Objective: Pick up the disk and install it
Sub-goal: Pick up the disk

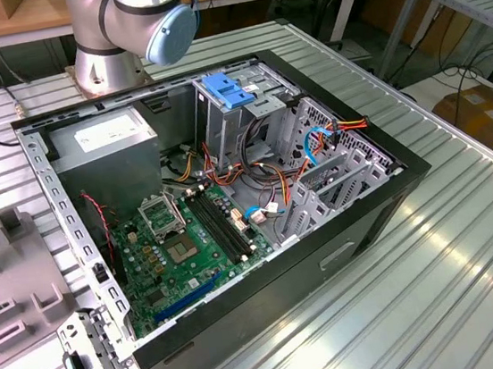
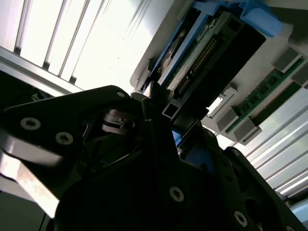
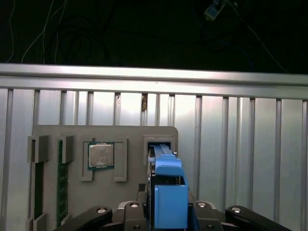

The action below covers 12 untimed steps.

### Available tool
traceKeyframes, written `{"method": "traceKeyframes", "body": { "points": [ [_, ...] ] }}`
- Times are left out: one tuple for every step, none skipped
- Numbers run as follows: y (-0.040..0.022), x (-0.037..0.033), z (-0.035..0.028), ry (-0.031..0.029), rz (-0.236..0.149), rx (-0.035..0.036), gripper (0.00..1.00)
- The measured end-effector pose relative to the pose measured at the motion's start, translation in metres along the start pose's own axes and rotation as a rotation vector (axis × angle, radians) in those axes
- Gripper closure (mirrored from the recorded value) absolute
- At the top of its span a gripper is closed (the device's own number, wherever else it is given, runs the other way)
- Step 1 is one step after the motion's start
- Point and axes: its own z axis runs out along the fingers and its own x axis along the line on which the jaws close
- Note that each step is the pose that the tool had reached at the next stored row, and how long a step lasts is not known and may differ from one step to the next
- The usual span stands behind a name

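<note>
In the first wrist view the pincer (image 3: 168, 211) (itself cropped) hides the disk's (image 3: 168, 178) base.

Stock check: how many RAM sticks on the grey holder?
2, in neighbouring slots of the grey holder: one RAM stick beside the processor chip, the second RAM stick at the holder's outer edge. Others may be hidden.

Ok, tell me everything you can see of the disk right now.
The disk is a slim flat drive, dark body in a light-blue plastic carrier frame. In the first wrist view it stands upright in a slot of the grey holder block on the ribbed metal table, beside a processor chip. The second wrist view shows its dark side with a row of connector pins. The gripper is at its near end; it grips the disk.
</note>
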Motion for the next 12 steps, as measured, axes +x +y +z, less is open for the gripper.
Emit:
{"method": "traceKeyframes", "body": {
  "points": [
    [0.0000,0.0000,-0.0007,0.0000,0.000,-0.0001,0.63],
    [0.0001,0.0000,-0.0012,-0.0002,0.000,0.0003,0.63],
    [0.0001,0.0000,-0.0017,-0.0002,0.000,0.0001,0.63],
    [0.0001,0.0000,-0.0023,-0.0003,0.000,-0.0001,0.63],
    [0.0001,0.0000,-0.0029,-0.0006,0.000,0.0001,0.63],
    [0.0002,0.0000,-0.0036,-0.0006,0.000,0.0000,0.63],
    [0.0002,0.0000,-0.0042,-0.0007,0.000,-0.0001,0.63],
    [0.0002,0.0000,-0.0047,-0.0007,0.000,0.0000,0.63],
    [0.0002,0.0000,-0.0049,-0.0008,0.000,0.0001,0.63],
    [0.0002,0.0000,-0.0052,-0.0013,0.000,0.0003,0.63],
    [0.0002,-0.0002,-0.0055,-0.0021,0.000,0.0000,0.63],
    [0.0003,-0.0002,-0.0056,-0.0027,0.000,0.0001,0.63]
  ]
}}
